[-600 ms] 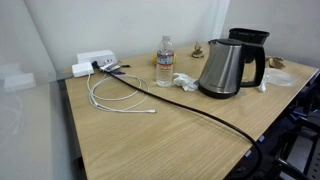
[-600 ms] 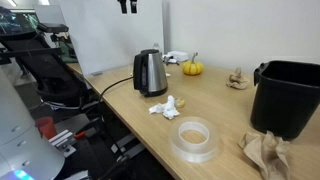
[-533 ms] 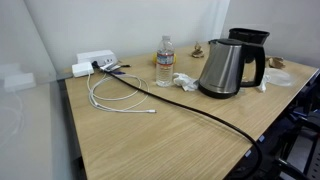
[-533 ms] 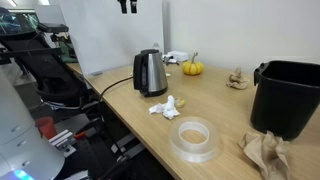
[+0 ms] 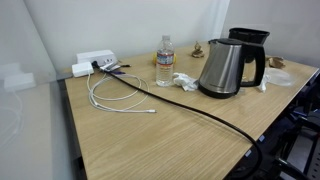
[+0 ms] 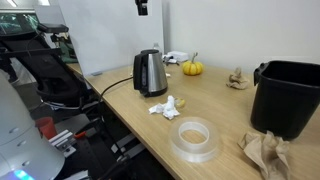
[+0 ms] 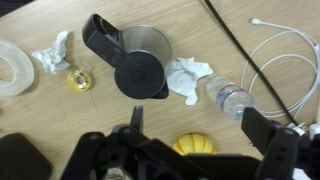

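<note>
My gripper (image 7: 198,116) hangs high above the wooden table (image 5: 150,135), open, with nothing between its fingers. In an exterior view only its tip (image 6: 142,6) shows at the top edge. Directly below it in the wrist view lie a small orange pumpkin (image 7: 195,146), a clear water bottle (image 7: 232,98) on its side of the frame, a white crumpled tissue (image 7: 186,76) and a steel kettle with a black lid and handle (image 7: 140,55). The kettle (image 5: 230,65) and the bottle (image 5: 165,60) stand upright; the pumpkin (image 6: 191,68) sits behind the kettle (image 6: 150,72).
A black cable (image 5: 200,112) runs across the table and over its edge. A coiled white cable (image 5: 120,95) and a white power strip (image 5: 95,62) lie at one end. A clear tape roll (image 6: 194,138), a black bin (image 6: 290,95) and crumpled brown paper (image 6: 265,150) occupy the other end.
The gripper's tip has shifted a little to the right along the top edge of an exterior view. Nothing on the table has moved.
</note>
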